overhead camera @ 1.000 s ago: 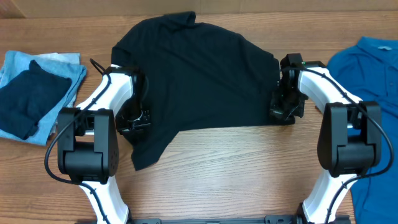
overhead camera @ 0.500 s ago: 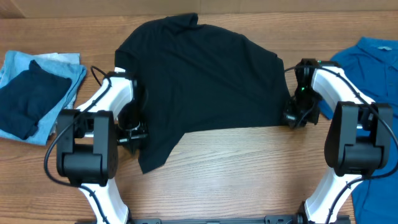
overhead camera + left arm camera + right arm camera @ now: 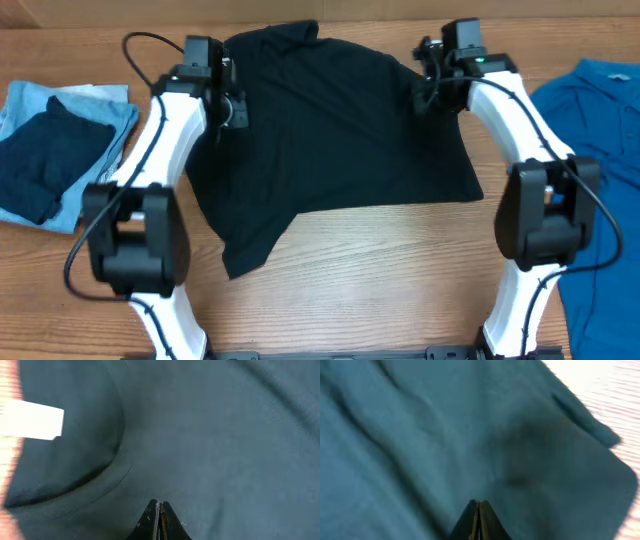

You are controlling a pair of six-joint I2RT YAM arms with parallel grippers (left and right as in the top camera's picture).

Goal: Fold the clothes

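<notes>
No text, brand, number or sign can be read anywhere. The small white rectangular label [image 3: 32, 421] on the large plain black fabric shirt [image 3: 200, 435] shows only as a blank bright patch.

I have both arms stretched far forward from their bases, elbows out, forearms angled inward. My left pincer [image 3: 232, 108] points toward the middle, its fingers [image 3: 150, 521] pressed flat together. My right pincer [image 3: 428, 92] mirrors it, fingers [image 3: 469, 521] likewise closed tight.
</notes>
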